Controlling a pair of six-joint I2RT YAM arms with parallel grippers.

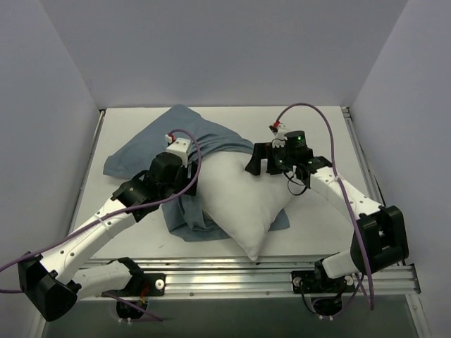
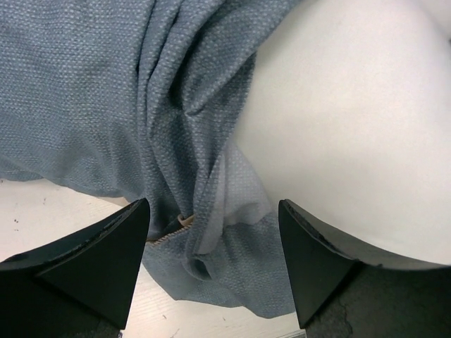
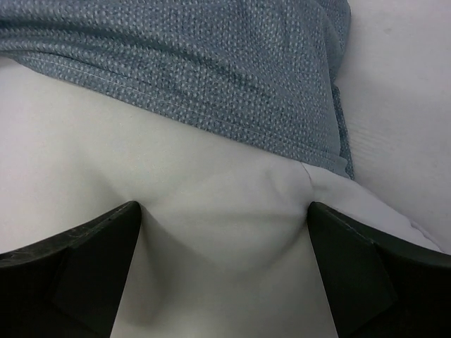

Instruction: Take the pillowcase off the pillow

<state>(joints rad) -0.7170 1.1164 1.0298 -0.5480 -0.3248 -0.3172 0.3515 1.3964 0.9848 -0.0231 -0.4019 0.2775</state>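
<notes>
- Two pincers, both released. Left gripper (image 2: 211, 264) with jaws parted wide at the bottom of its wrist view, straddling a bunched ridge of the pillowcase (image 2: 84, 91); cloth between the jaws but not clamped.
- Right gripper (image 3: 225, 278) likewise spread and grasping nothing, pressed down onto the pillow (image 3: 232, 218) at the centre of its wrist view, with a shallow dimple in the white cloth between the jaws and the blue hem just above.
- Probable reason for that split, as a judgement: right side to pin the pillow in place, left side poised over the gathered pillowcase to pinch it and drag it off.
- Outward, in the top view: pillow at mid-frame on the table (image 1: 324, 134), mostly bare.
- Long axis from upper left down to lower centre, with one bare corner aimed at the lower edge of the frame.
- Opposite end tucked under the pillowcase hem, close by the right gripper.
- Pillowcase mostly in the upper left, slack and flat there, crumpled along the pillow's left flank, with a strip peeking out under its lower right side.
- Mouth of the pillowcase facing lower right along that same axis; hence a pull toward the upper left as the likely way off.
</notes>
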